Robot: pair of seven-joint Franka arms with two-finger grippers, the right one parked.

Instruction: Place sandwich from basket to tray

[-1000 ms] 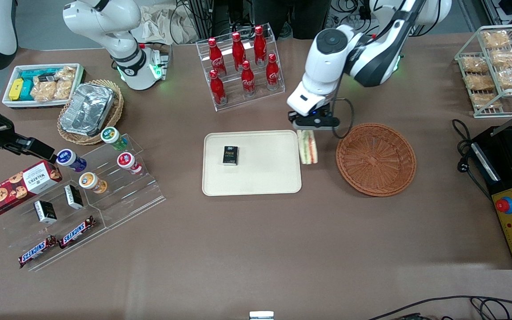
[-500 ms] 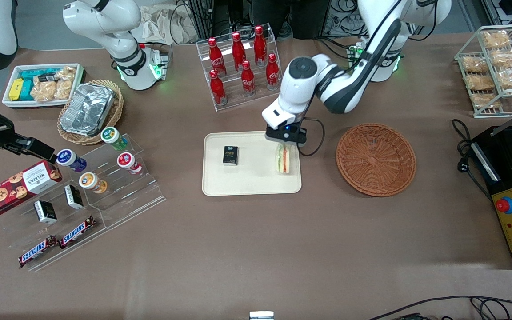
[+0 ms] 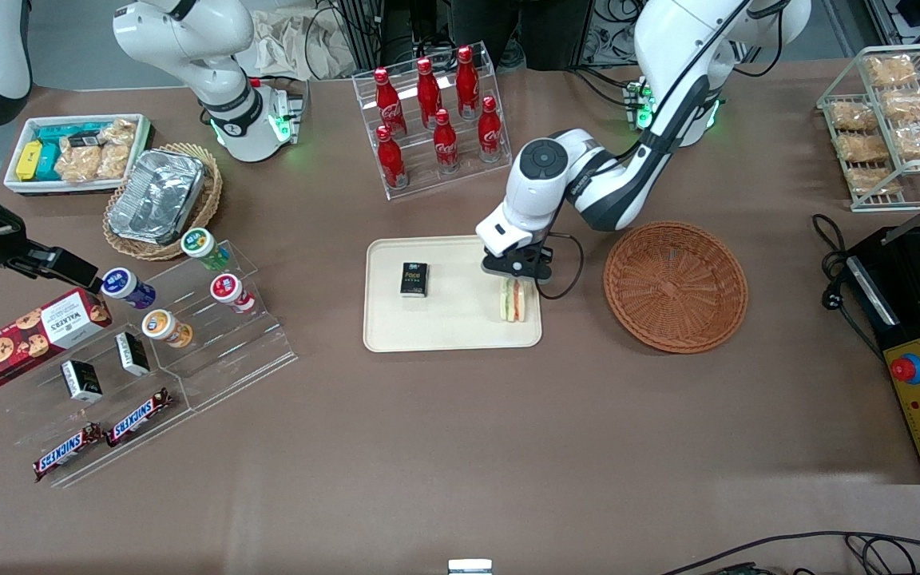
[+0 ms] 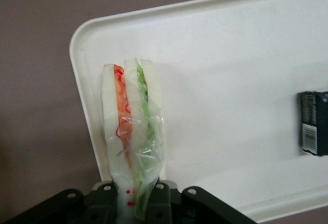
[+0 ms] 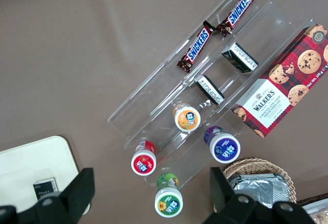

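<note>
From the front, I am seeing my gripper [image 3: 517, 275] hanging over the tray [image 3: 452, 331], at the end nearest the basket [image 3: 676, 286]. It is squeezing the sandwich [image 3: 513, 300], which is standing on its edge over the tray. A small black box [image 3: 414, 279] is lying on the tray too, well apart from the sandwich.

From the left wrist, I am seeing the fingers [image 4: 159, 193] pinching the wrapped sandwich [image 4: 132, 126] at its narrow end. The tray [image 4: 230, 70] is lying under it, with the black box [image 4: 313, 123] near the rim
</note>
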